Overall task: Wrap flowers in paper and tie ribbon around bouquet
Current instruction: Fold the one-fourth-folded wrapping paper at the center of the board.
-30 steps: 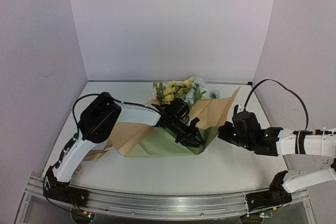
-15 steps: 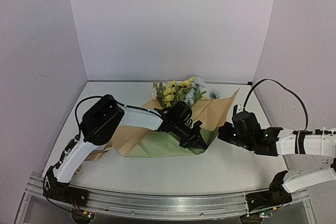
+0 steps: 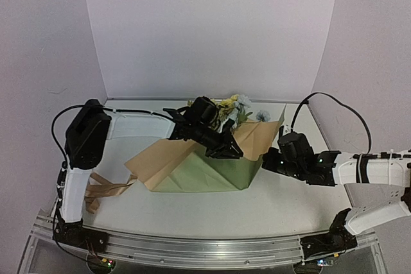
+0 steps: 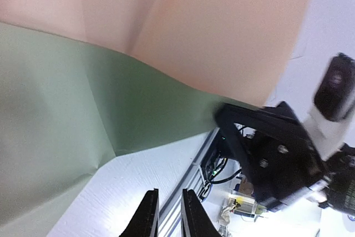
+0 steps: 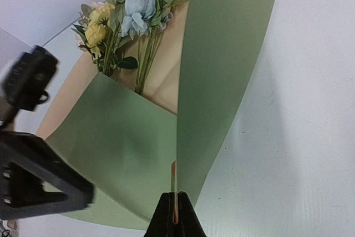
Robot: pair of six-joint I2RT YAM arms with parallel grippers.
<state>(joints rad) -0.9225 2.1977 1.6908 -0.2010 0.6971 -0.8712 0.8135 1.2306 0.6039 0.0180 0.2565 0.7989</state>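
Note:
The paper [image 3: 212, 174] lies mid-table, folded, olive-green face toward me and tan face [image 3: 164, 158] showing at left and right. The flowers [image 3: 228, 108] poke out at its far end, yellow and pale blue blooms [image 5: 130, 12] with stems running down into the fold. My right gripper [image 5: 175, 210] is shut on the paper's right edge, which rises as a green flap [image 5: 222, 54]. My left gripper [image 3: 232, 152] hovers over the fold's top. Its fingers [image 4: 147, 217] stand a narrow gap apart with nothing between them, and the white table and metal rail show behind. The ribbon [image 3: 106, 190] lies loose at the left.
A metal rail [image 3: 192, 248] runs along the near table edge. Pale walls close in the back and both sides. The left arm's dark wrist [image 5: 33, 184] sits close to the paper in the right wrist view. A black cable [image 3: 340, 104] arcs above the right arm.
My left arm has lifted off the low green fold and moved back toward the flowers, with its elbow swung left. The green fold now stands taller. My right gripper edged left, still pinching.

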